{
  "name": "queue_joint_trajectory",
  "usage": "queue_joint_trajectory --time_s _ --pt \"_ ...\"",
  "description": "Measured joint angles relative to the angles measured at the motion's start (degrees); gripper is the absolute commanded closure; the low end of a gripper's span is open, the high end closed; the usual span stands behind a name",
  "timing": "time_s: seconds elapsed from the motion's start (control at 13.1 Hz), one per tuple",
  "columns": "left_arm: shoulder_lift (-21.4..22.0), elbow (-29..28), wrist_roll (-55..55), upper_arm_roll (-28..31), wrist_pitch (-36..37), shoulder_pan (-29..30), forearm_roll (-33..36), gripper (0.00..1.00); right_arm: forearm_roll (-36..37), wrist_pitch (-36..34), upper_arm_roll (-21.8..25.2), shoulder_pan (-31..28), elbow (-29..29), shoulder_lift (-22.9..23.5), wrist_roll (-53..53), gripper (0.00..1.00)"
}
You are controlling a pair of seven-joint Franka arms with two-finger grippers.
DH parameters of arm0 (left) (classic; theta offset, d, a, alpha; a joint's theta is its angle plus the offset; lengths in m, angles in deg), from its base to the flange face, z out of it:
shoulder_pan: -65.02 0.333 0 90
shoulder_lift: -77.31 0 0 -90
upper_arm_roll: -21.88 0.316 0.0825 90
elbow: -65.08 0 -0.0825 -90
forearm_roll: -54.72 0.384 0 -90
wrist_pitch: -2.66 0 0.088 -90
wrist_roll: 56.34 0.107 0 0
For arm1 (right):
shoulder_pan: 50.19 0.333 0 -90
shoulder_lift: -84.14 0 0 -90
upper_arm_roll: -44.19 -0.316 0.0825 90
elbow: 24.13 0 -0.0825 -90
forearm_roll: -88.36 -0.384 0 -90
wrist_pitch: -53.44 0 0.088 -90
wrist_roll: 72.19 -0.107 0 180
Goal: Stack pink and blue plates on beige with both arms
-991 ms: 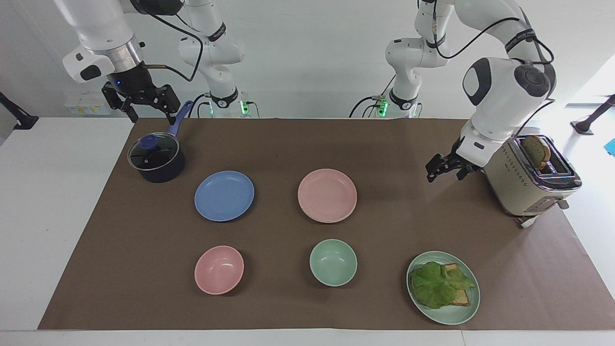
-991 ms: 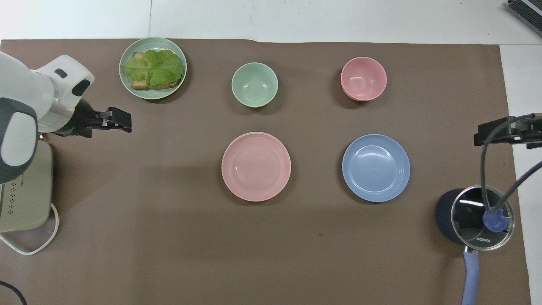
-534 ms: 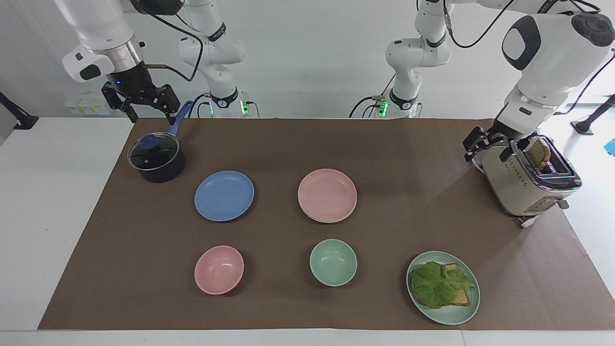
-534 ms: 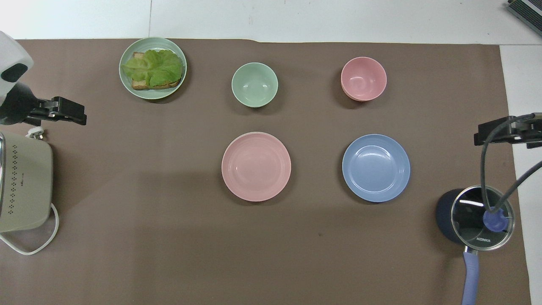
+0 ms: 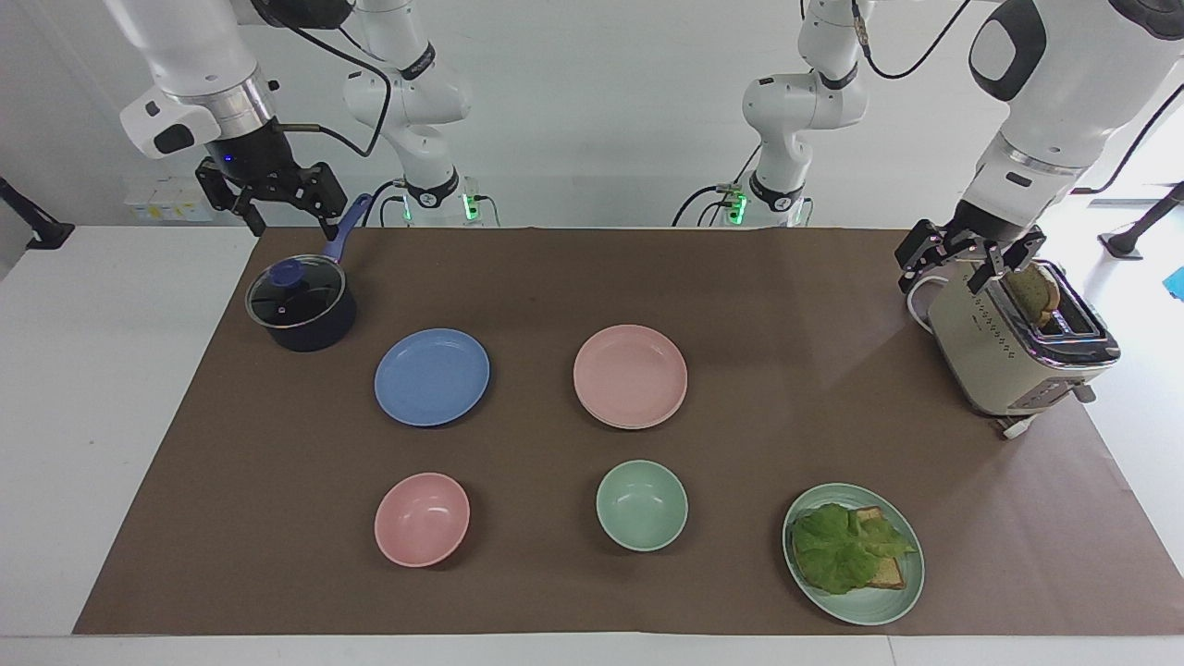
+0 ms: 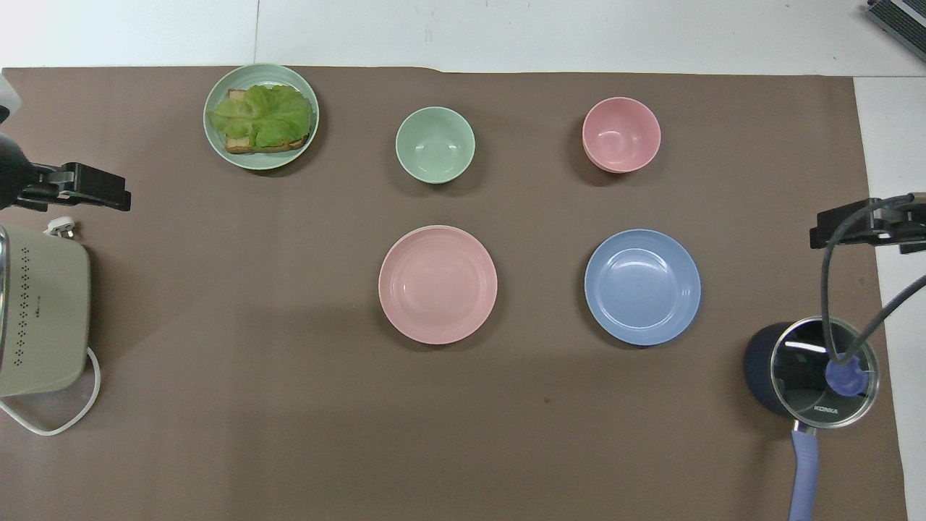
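Pot lid (image 6: 825, 373) reads KONKA; left gripper (image 5: 967, 264) and right gripper (image 5: 268, 199) both spread, empty

Both arms are glossy white with rounded jointed shells. The right arm (image 5: 190, 55) carries a silver wrist ring above a black housing with a small blue light, ending in a black tool (image 5: 270, 199) with angular linked fingers. The left arm (image 5: 1054, 65) shows dark grey oval joint caps, black cables looped along it, and a matching black tool (image 5: 967, 254). Two smaller white arms (image 5: 407, 92) bear black bands and green base lights.
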Motion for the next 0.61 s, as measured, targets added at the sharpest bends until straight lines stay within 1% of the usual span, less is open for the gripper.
queue_joint_trajectory --time_s 0.3,0.38,0.61 --pt "0.0 0.0 0.0 0.0 0.0 0.0 0.0 0.00 0.0 0.3 0.0 0.0 0.2 0.0 0.0 0.00" --pt "0.0 0.0 0.0 0.0 0.0 0.0 0.0 0.00 0.0 1.8 0.0 0.0 1.0 -0.2 0.0 0.00" --pt "0.0 0.0 0.0 0.0 0.0 0.0 0.0 0.00 0.0 7.9 0.0 0.0 7.2 -1.6 0.0 0.00"
